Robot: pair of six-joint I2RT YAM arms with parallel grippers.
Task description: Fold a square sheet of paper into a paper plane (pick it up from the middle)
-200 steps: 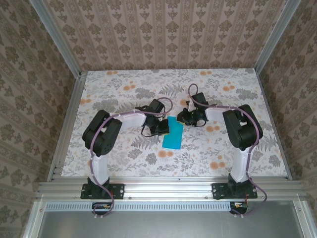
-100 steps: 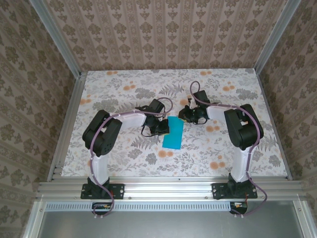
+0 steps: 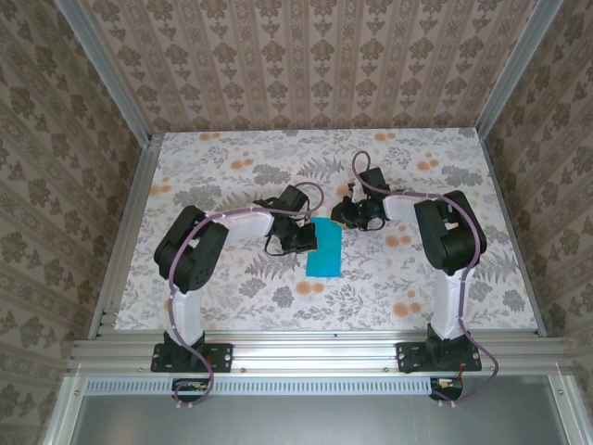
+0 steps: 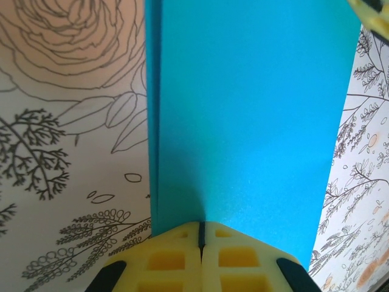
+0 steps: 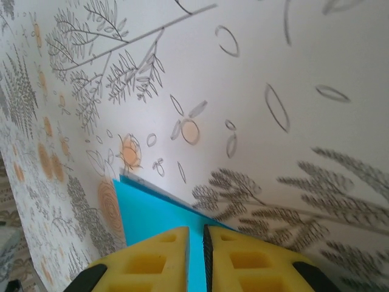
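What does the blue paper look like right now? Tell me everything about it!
The blue paper is plain teal, thin and smooth. It is folded into a long rectangle, with two layers showing along one edge, and lies flat on the flowery table. The left gripper, fingers shut, touches it near one long edge. The right gripper, fingers slightly apart, is at its far corner.

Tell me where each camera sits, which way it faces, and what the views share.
Top external: above and behind the bases, looking down on the floral table; both arms show, left gripper and right gripper at the teal paper.
Left wrist: low over the paper, looking along it; yellow fingers at bottom.
Right wrist: tilted over the table, paper corner ahead; yellow fingers at bottom.
Shared: the paper, in all three.
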